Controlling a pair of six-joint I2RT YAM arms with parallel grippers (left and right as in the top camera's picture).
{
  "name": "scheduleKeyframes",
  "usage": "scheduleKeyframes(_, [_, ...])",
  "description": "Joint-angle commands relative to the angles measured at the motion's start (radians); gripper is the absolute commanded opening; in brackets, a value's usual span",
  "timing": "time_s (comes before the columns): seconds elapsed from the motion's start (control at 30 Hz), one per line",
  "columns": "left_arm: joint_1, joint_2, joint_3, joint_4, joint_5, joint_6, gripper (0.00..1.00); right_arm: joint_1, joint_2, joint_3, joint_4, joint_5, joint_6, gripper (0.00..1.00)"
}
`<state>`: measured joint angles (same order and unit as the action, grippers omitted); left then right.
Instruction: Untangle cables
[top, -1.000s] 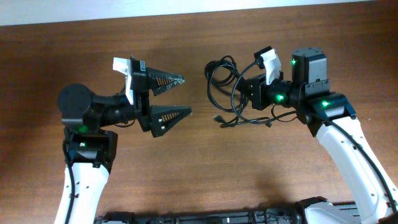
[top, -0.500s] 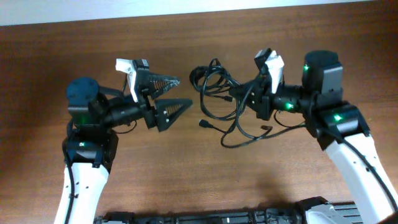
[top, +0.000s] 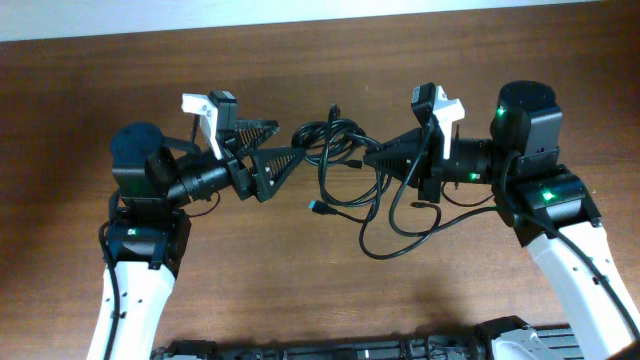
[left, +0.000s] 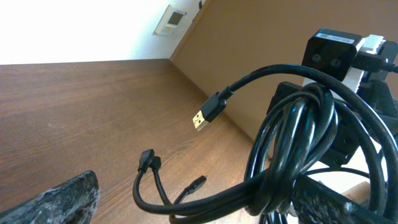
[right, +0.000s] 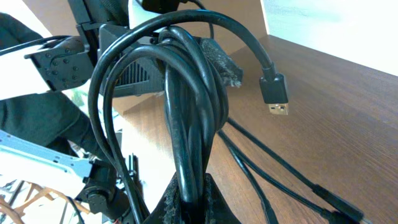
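Note:
The cables (top: 338, 128) are a bunch of black cords hanging in loops between the two arms, above the table. My right gripper (top: 370, 158) is shut on the bunch; in the right wrist view several strands (right: 186, 112) rise out of its closed fingers (right: 193, 186). My left gripper (top: 290, 140) is open, its two fingers on either side of the bunch's left end. From the left wrist, thick strands (left: 298, 124) cross the gap between the fingers (left: 193, 199). A gold USB plug (left: 200, 119) (right: 275, 93) sticks out free. Loose ends with small plugs (top: 314, 207) dangle below.
The brown wooden table (top: 250, 280) lies under both arms. A long loop of cable (top: 400, 250) sags toward the table in front of the right arm. A white wall runs along the table's far edge (top: 300, 15).
The right gripper has carried the bunch to the left gripper and raised it off the table. The left gripper has come down a little, and its open fingers now reach the bunch.

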<state>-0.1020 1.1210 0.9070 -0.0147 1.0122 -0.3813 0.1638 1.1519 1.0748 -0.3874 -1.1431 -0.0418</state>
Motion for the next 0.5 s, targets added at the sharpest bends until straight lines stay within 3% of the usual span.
scheduleKeyframes(0.0, [-0.037,-0.008,0.016,0.035,-0.008,0.016,0.99,0.0,-0.02,0.002,0.017,-0.058,-0.014,0.04])
scheduleKeyframes(0.23, [-0.114,-0.007,0.016,0.088,-0.064,0.016,0.99,0.038,-0.02,0.002,0.046,-0.058,-0.014,0.04])
scheduleKeyframes(0.27, [-0.121,-0.006,0.016,0.089,-0.072,0.016,0.95,0.04,-0.019,0.002,0.054,-0.058,-0.014,0.04])
scheduleKeyframes(0.3, [-0.121,-0.006,0.016,0.089,-0.076,0.016,0.84,0.04,-0.019,0.002,0.056,-0.058,-0.014,0.04])
scheduleKeyframes(0.33, [-0.121,-0.006,0.016,0.089,-0.078,0.016,0.64,0.04,-0.018,0.002,0.055,-0.058,-0.014,0.04])
scheduleKeyframes(0.47, [-0.121,-0.006,0.016,0.089,-0.093,0.016,0.45,0.04,-0.018,0.002,0.055,-0.054,-0.014,0.07])
